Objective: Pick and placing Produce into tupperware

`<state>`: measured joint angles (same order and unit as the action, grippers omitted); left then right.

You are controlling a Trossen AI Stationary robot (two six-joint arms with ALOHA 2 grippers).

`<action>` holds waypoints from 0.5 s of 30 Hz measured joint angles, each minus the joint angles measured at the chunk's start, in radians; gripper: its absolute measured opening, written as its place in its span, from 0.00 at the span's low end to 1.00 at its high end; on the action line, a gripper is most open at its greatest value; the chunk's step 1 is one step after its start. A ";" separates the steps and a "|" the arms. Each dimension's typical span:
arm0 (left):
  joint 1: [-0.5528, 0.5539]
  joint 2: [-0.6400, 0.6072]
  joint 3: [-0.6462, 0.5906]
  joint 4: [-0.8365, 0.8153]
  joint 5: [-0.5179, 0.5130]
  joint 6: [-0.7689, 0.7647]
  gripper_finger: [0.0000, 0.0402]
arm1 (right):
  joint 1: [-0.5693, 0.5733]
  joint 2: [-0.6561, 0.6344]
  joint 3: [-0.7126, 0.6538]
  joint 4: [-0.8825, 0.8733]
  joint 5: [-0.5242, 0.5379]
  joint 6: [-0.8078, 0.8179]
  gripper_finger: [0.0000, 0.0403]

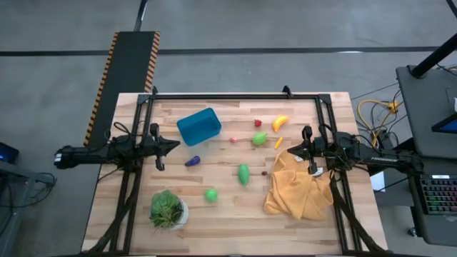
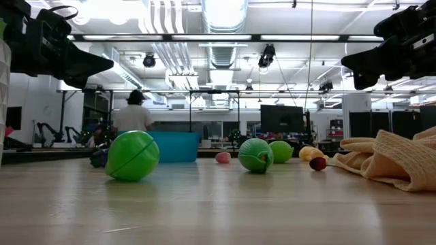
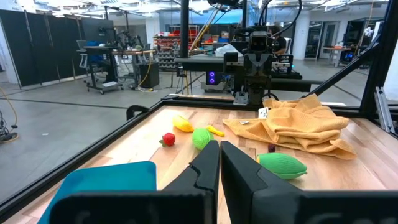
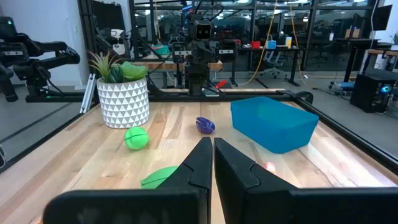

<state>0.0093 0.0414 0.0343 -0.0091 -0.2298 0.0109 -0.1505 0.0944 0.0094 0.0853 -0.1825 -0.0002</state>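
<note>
The teal tupperware [image 1: 198, 126] stands open side up at the table's far left of centre. Produce lies loose on the wood: a yellow banana [image 1: 279, 122], a red piece [image 1: 258, 123], a green piece [image 1: 259, 138], a purple eggplant [image 1: 192, 161], a green oblong [image 1: 243, 173] and a green ball [image 1: 211, 194]. My left gripper [image 1: 175, 145] hangs shut above the table's left side, pointing level toward the middle. My right gripper [image 1: 289, 150] hangs shut at the right, facing it. In both wrist views the fingers [image 3: 219, 155] [image 4: 212, 152] are closed on nothing.
A mustard-yellow cloth [image 1: 300, 185] lies bunched under and in front of my right gripper. A leafy plant in a white pot [image 1: 168, 209] stands near the front left. A black frame [image 1: 235, 95] runs along the table's edges. A person [image 2: 133, 116] stands in the room behind.
</note>
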 joint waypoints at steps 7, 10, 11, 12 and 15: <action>0.000 0.000 0.000 0.000 -0.001 0.000 0.00 | 0.000 0.000 0.000 0.000 0.000 0.000 0.02; 0.000 0.000 0.000 0.000 -0.006 0.000 0.00 | 0.000 0.000 0.000 0.000 0.000 0.000 0.02; 0.000 0.000 0.000 0.000 -0.006 0.000 0.00 | 0.000 0.000 0.000 0.000 0.000 0.000 0.02; 0.000 0.000 0.000 0.000 -0.006 0.000 0.00 | 0.000 0.000 0.000 0.000 0.000 0.000 0.02; 0.000 0.000 0.000 0.000 -0.005 0.000 0.00 | 0.000 0.000 0.000 0.000 0.000 0.000 0.02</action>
<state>0.0092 0.0416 0.0345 -0.0092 -0.2352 0.0109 -0.1508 0.0944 0.0093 0.0853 -0.1822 -0.0002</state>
